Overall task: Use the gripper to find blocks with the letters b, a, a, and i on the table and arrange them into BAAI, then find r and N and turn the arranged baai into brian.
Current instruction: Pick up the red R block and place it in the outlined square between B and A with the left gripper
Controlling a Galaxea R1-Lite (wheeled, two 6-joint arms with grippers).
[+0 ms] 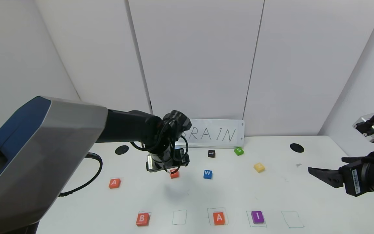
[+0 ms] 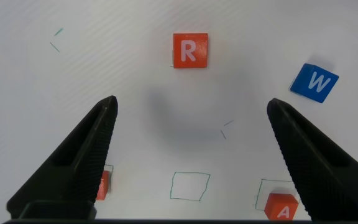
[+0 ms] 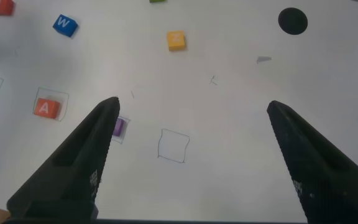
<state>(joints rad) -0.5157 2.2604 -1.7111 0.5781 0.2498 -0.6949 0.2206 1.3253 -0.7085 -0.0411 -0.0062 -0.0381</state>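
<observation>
Orange-red blocks already sit in two of the five green squares drawn along the near edge of the surface [image 1: 304,195]: the B block [image 1: 142,219] in the first square and an A block [image 1: 218,218] in the third, with the purple I block [image 1: 257,216] in the fourth. The second and fifth squares are bare, so the row reads B, gap, A, I, gap. A second A block [image 1: 114,183] lies off to the left, well apart from the row. The left gripper [image 1: 167,162] hovers with its fingers wide and empty, just above the R block [image 2: 189,50], which looks like the next pick for the second square. The blue W block [image 1: 207,174] lies beside it. The yellow N block [image 1: 259,167] waits farther right, untouched. The right gripper [image 1: 320,174] hangs at the far right, fingers wide and empty.
</observation>
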